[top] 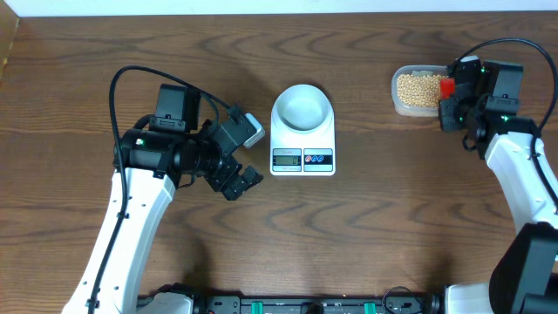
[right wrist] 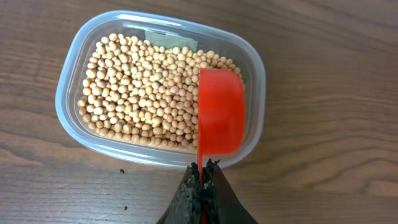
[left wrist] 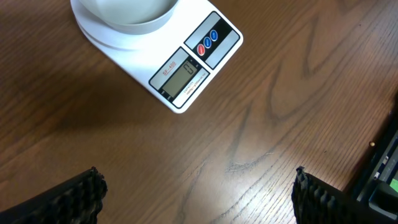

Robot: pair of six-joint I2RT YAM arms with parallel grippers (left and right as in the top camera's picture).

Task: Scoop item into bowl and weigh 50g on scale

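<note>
Tan-yellow beans [right wrist: 143, 87] fill a clear plastic tub [right wrist: 74, 68] at the table's far right, also the tub [top: 417, 91] seen from overhead. My right gripper [right wrist: 203, 169] is shut on the thin handle of a red scoop [right wrist: 220, 112], whose cup hangs turned on its side over the tub's right end. The white scale [top: 302, 139] stands mid-table with the bowl [top: 302, 106] on it; the bowl [left wrist: 127, 14] looks bare inside. My left gripper [left wrist: 196, 190] is open over bare wood just left of the scale [left wrist: 180, 62], nothing between its fingers.
Scale display [left wrist: 181, 73] and three round buttons [left wrist: 208, 42] face the front edge. The left arm's body [top: 166, 148] lies left of the scale; the right arm [top: 510, 157] runs along the right edge. A black rail [top: 296, 305] lines the table's front.
</note>
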